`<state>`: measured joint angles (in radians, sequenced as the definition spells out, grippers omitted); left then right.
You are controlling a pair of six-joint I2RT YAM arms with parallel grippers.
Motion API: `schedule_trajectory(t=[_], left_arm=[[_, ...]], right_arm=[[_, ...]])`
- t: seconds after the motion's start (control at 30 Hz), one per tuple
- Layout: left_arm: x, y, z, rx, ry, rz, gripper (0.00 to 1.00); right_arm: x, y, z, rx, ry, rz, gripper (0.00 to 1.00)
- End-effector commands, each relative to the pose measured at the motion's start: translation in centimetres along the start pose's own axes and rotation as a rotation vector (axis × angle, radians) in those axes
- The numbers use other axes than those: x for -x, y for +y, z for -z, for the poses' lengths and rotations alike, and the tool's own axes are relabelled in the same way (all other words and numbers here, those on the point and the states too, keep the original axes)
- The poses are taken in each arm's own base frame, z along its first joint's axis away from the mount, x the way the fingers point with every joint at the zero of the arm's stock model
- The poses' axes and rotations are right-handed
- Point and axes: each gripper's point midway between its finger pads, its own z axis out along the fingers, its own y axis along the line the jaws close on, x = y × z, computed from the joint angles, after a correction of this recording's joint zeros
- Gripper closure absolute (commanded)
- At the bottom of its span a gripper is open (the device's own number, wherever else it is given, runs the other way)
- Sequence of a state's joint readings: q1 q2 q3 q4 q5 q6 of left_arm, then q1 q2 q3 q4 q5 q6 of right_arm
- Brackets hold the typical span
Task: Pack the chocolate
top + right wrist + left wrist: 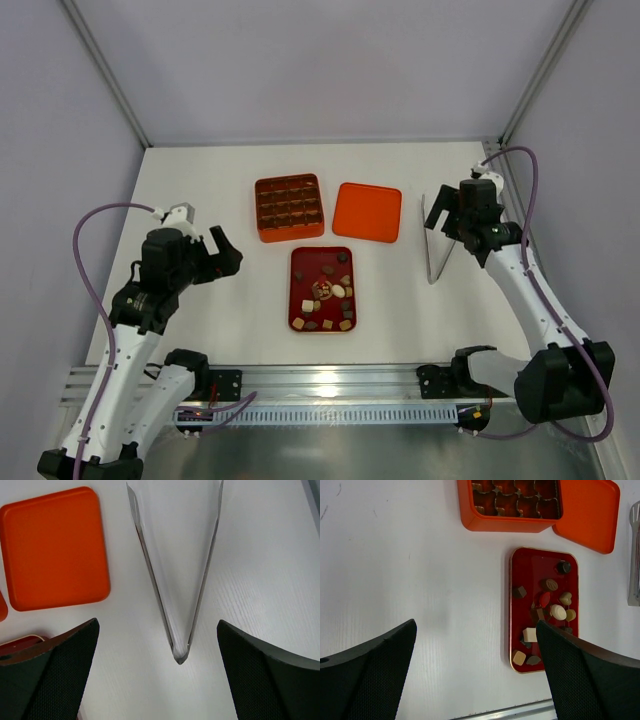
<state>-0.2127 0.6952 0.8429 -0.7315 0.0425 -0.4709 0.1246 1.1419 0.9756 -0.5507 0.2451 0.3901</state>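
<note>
The chocolate (326, 291) is several small dark, tan and cream pieces scattered loose on a dark red flat tray (305, 262) in the middle of the table. The left wrist view shows the same chocolate (558, 612) on the tray (525, 570). My left gripper (228, 252) hangs open left of the tray, over bare table, with nothing between its fingers (475, 625). My right gripper (445, 212) is open at the right, above a pair of metal tongs (437, 250). In the right wrist view the tongs' joint (179, 656) points toward the gripper (157, 622), untouched.
An orange box with grid compartments (289, 208) stands behind the tray, and its flat orange lid (367, 212) lies just to the right of it. Both also show in the left wrist view: the box (512, 522), the lid (587, 515). An aluminium rail (330, 380) runs along the near edge.
</note>
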Motion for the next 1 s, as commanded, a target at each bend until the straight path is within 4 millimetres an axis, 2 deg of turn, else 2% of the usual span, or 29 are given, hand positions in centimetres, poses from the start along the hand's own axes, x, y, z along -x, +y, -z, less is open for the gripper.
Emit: schedule_trajectory(t=[0.0, 0.2, 0.3, 0.47, 0.67, 0.87, 0.97], left_arm=[[1.2, -0.7, 0.3, -0.035, -0.043, -0.004, 0.0], [1.0, -0.6, 0.2, -0.027, -0.041, -0.005, 0.0], [0.9, -0.6, 0.2, -0.028, -0.037, -0.006, 0.0], [0.8, -0.7, 0.2, -0.028, -0.033, -0.009, 0.0], [0.7, -0.7, 0.2, -0.029, -0.032, -0.011, 0.0], [0.6, -0.8, 0.1, -0.031, -0.027, -0.012, 0.0], [0.7, -0.8, 0.2, -0.032, -0.028, -0.011, 0.0]], right_arm=[[-0.9, 0.1, -1.9, 0.03, 0.046, 0.006, 0.0], [-3.7, -0.4, -6.0, 0.022, 0.16, 0.015, 0.0], [-4.2, -0.7, -7.1, 0.013, 0.174, 0.011, 0.0], [-6.6, -1.2, -9.2, -0.019, 0.249, 0.011, 0.0], [-8.7, -1.6, -11.0, -0.048, 0.308, 0.009, 0.0], [-9.2, -2.2, -11.9, -0.08, 0.319, 0.017, 0.0], [-9.5, -1.8, -12.3, -0.061, 0.331, 0.017, 0.05]])
